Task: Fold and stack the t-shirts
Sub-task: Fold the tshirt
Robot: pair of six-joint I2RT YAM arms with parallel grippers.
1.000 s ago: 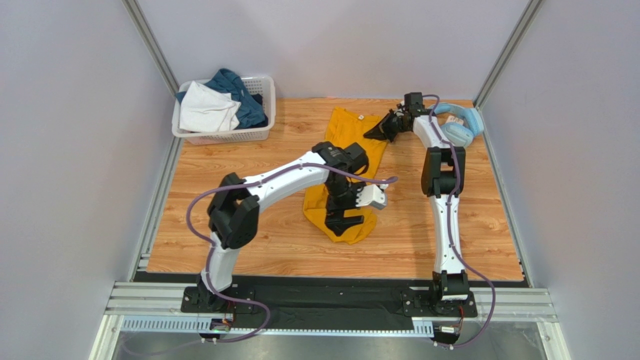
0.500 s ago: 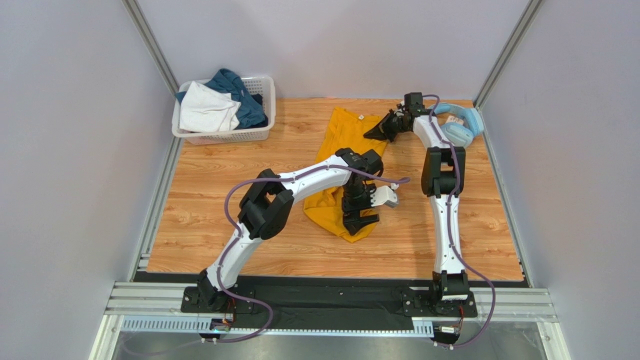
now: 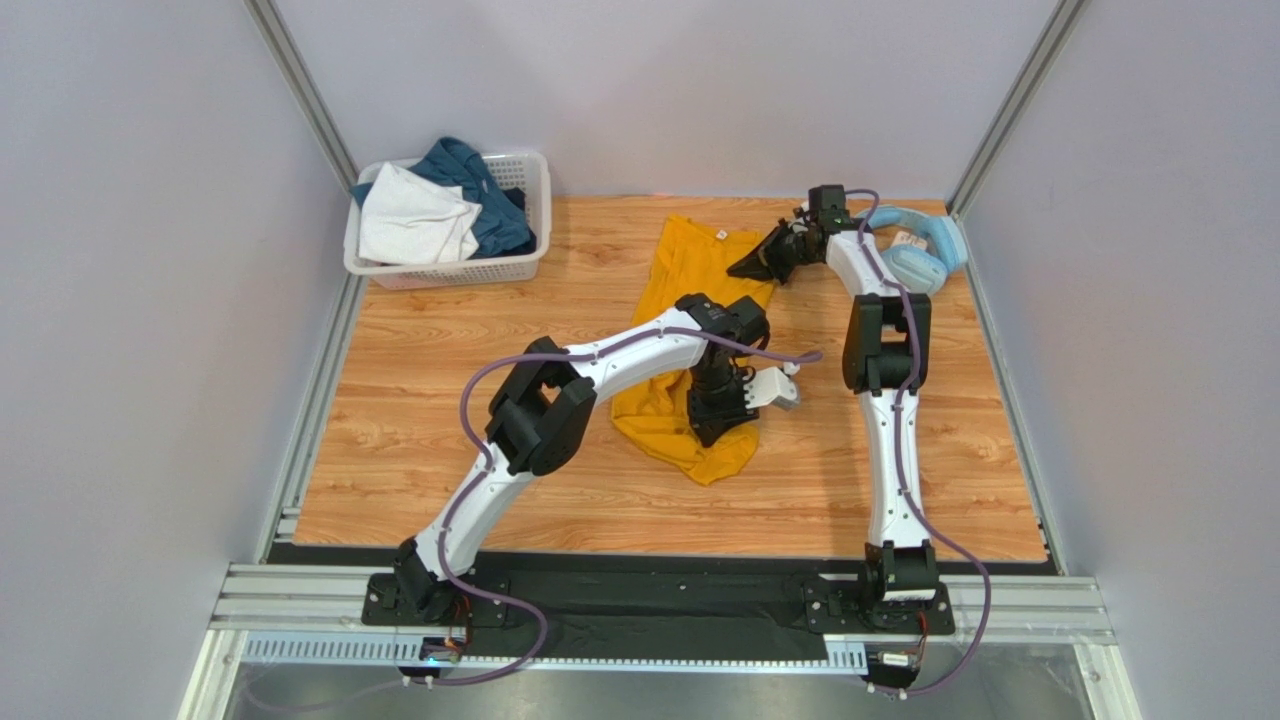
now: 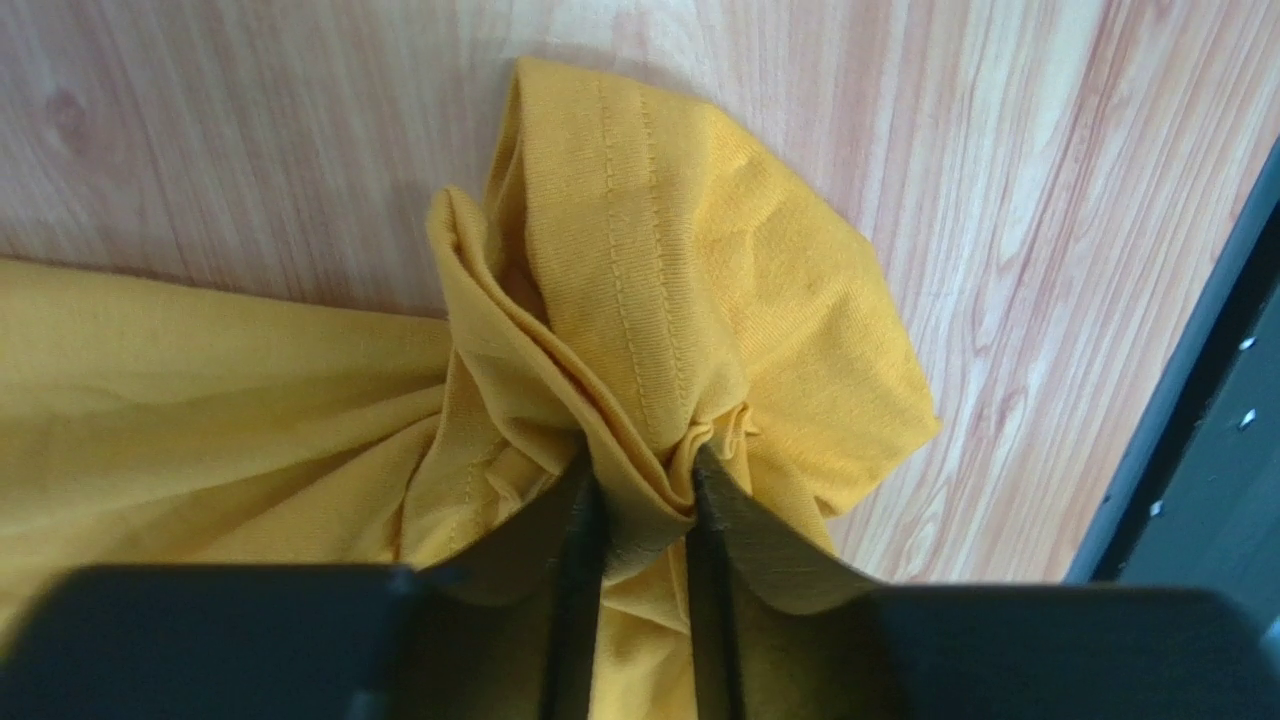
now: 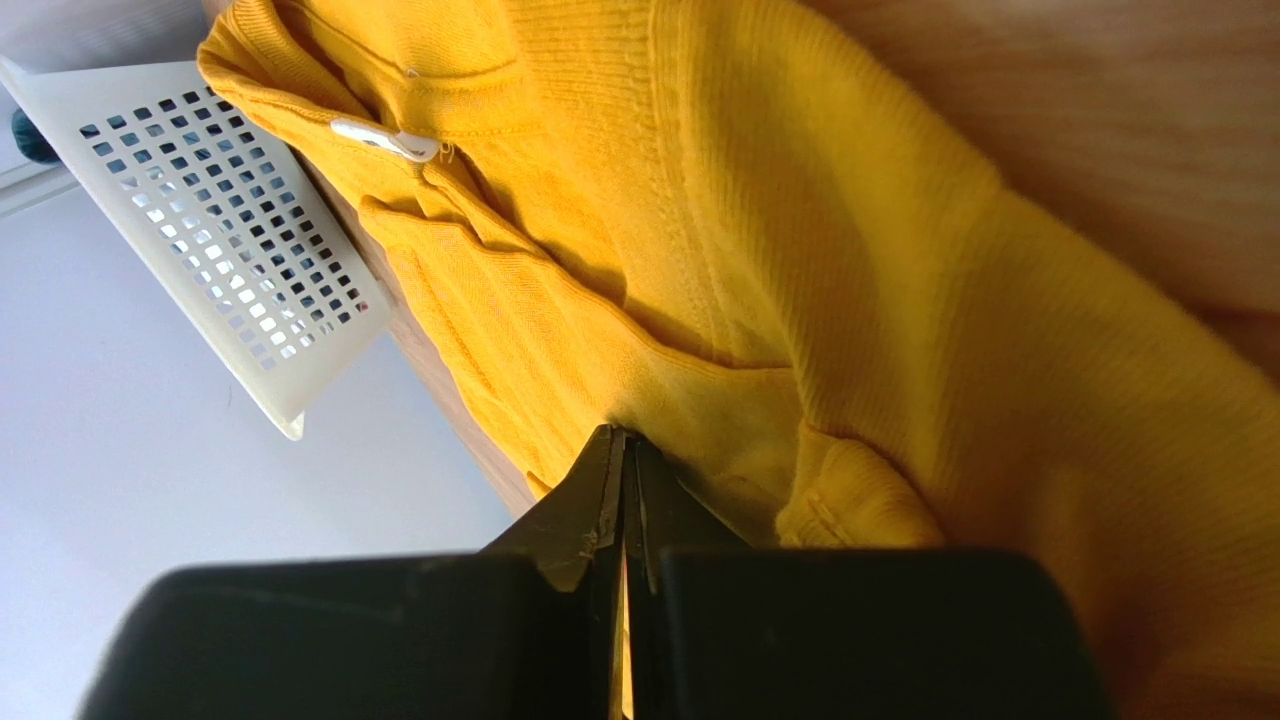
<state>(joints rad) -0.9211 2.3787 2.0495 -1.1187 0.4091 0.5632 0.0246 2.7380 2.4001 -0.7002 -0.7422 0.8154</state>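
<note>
Clamped: left gripper (image 4: 634, 525) on yellow t-shirt (image 4: 706, 255) hem, far from basket (image 3: 451, 275); right gripper (image 5: 619, 480) on basket-side end near unreadable white tag (image 5: 388, 140).

Yellow t-shirt (image 4: 706, 300) hem in left tool's (image 4: 639, 503) grip

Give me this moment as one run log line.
stage: folding | left gripper: pinching yellow t-shirt, near end | right gripper: shut on its far edge | basket: white garment, blue garment
</note>
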